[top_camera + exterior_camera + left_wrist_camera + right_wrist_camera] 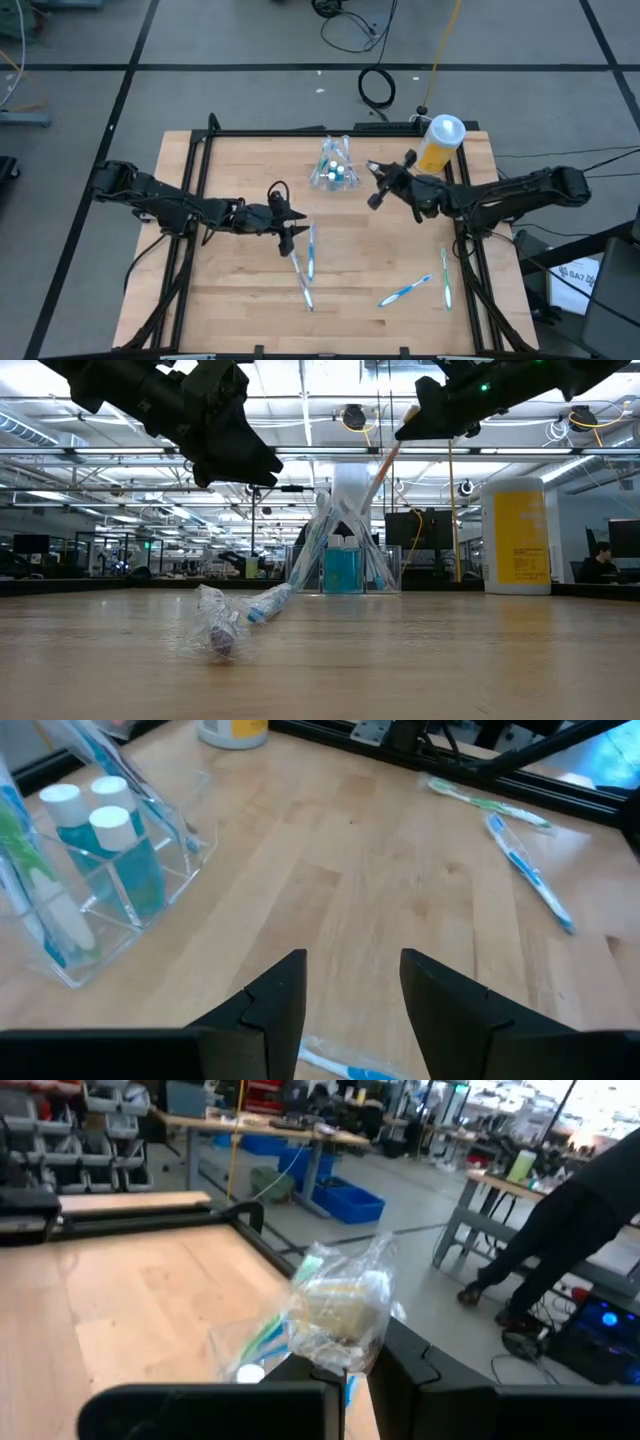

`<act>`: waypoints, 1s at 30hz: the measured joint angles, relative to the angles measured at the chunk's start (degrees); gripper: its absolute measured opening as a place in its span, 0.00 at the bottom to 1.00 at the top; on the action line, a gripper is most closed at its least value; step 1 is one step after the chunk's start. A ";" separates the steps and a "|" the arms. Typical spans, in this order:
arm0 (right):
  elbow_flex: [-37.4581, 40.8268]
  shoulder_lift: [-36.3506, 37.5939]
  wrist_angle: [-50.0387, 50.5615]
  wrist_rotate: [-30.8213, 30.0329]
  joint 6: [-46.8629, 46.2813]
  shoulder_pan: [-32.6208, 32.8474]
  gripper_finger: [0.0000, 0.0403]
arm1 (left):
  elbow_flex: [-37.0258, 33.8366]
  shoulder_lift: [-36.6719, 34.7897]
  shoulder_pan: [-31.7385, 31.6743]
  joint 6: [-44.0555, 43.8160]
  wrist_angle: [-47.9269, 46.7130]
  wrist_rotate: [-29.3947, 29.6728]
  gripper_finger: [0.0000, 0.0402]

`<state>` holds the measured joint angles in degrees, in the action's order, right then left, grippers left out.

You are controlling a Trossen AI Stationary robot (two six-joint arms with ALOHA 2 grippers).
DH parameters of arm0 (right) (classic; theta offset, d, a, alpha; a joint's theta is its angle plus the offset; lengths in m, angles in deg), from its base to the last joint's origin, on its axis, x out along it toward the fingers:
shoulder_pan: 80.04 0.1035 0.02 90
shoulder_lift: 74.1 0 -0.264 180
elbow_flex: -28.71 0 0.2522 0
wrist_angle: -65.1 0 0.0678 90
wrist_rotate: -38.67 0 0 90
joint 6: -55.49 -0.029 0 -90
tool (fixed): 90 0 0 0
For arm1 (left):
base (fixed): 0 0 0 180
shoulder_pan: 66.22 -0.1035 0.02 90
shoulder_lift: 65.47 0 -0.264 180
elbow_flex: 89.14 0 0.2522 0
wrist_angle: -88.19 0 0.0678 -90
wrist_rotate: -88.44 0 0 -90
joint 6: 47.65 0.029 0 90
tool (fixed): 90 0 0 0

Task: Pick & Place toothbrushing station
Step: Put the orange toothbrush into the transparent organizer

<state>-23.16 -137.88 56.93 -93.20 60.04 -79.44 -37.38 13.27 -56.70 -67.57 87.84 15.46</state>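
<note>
The right gripper (377, 183) is clamped on a wrapped toothbrush (335, 1308), held above the table (240, 300) just beside the clear cup (334, 168) near the far edge. The left gripper (290, 232), fingers parted and empty, hovers mid-table over 2 loose toothbrushes (307, 262).

No readable text, labels or signs
</note>
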 joint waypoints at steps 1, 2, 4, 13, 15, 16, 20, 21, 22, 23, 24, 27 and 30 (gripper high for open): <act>0.00 0.56 1.40 0.00 -0.54 -0.13 0.03 | 0.00 0.00 0.00 -0.13 0.00 -0.07 0.42; 0.00 1.08 2.26 -0.04 -1.09 -0.23 0.03 | 0.00 0.02 0.00 -0.13 0.02 -0.09 0.42; 0.00 1.95 3.39 -0.04 -2.20 -0.40 0.03 | 0.00 0.01 0.00 -0.13 0.02 -0.18 0.42; 0.00 2.61 9.61 3.05 -5.89 -1.09 0.03 | 0.00 0.02 -0.02 -1.35 0.07 -0.22 0.42; -0.45 2.59 11.14 3.13 -5.92 -1.81 0.03 | 0.00 0.00 -0.02 -1.60 0.11 -0.20 0.42; -1.37 2.57 12.29 3.13 -5.89 -2.12 0.03 | 0.00 0.02 -0.02 -1.60 0.10 -0.20 0.42; -9.22 2.51 19.01 4.56 -4.30 -2.98 0.03 | 0.00 0.02 -0.02 -1.60 0.13 -0.20 0.42; -11.76 1.91 21.57 4.92 -4.15 -3.26 0.03 | 0.00 0.00 -0.02 -1.60 0.13 -0.20 0.42; -14.46 1.39 24.74 5.71 -4.34 -3.59 0.03 | 0.00 0.01 -0.02 -1.60 0.15 -0.18 0.42; -16.87 1.06 28.66 6.18 -5.37 -3.97 0.03 | 0.00 0.02 -0.02 -1.60 0.15 -0.14 0.42; -19.04 0.55 32.97 6.11 -6.98 -4.39 0.03 | 0.00 0.00 -0.02 -1.60 0.15 -0.01 0.42; -23.63 -1.47 42.39 6.03 -12.62 -5.87 0.03 | 0.00 0.01 -0.02 -1.60 0.16 0.02 0.42; -23.79 -4.13 44.78 6.54 -14.63 -7.23 0.03 | 0.00 0.02 0.00 -1.60 0.15 0.02 0.42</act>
<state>-46.95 -142.01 101.71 -86.65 45.40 -86.67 -37.38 13.29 -56.70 -69.17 87.99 15.48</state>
